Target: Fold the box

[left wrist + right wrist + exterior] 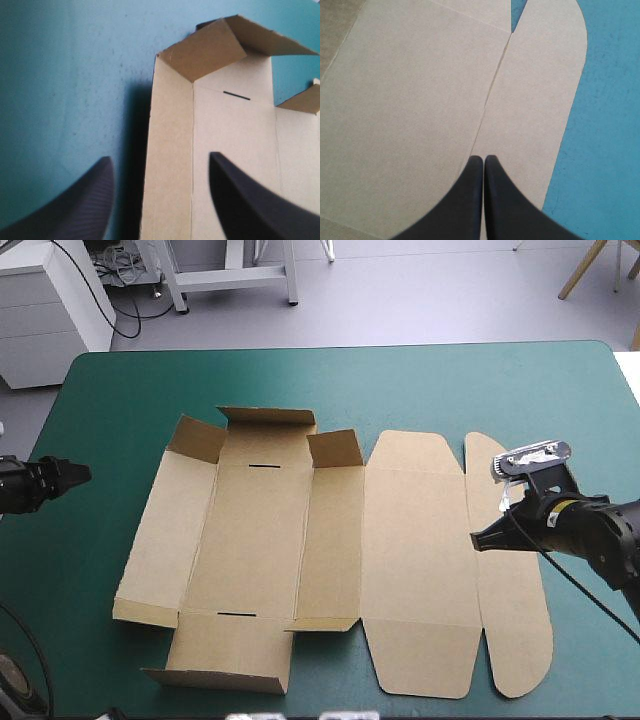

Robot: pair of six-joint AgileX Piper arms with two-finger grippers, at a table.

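The brown box (330, 540) lies as a cut sheet on the table. Its left part has short flaps (195, 438) raised at the far end, and a near flap (230, 650) tilted up a little. The lid panel (415, 540) and the rounded tuck flap (515, 610) lie flat. My left gripper (75, 475) hovers open to the left of the sheet. In the left wrist view, the left gripper (160, 157) points at the box's left wall (170, 150). My right gripper (478, 540) is shut and holds nothing. In the right wrist view, the right gripper (483, 159) has its tip over the crease beside the rounded flap (540, 90).
Teal-green cover (120, 390) shows on all sides of the sheet, with a wide strip along the far edge. The right arm reaches in over the table's right side. A slot (236, 95) marks the box floor near the raised far wall.
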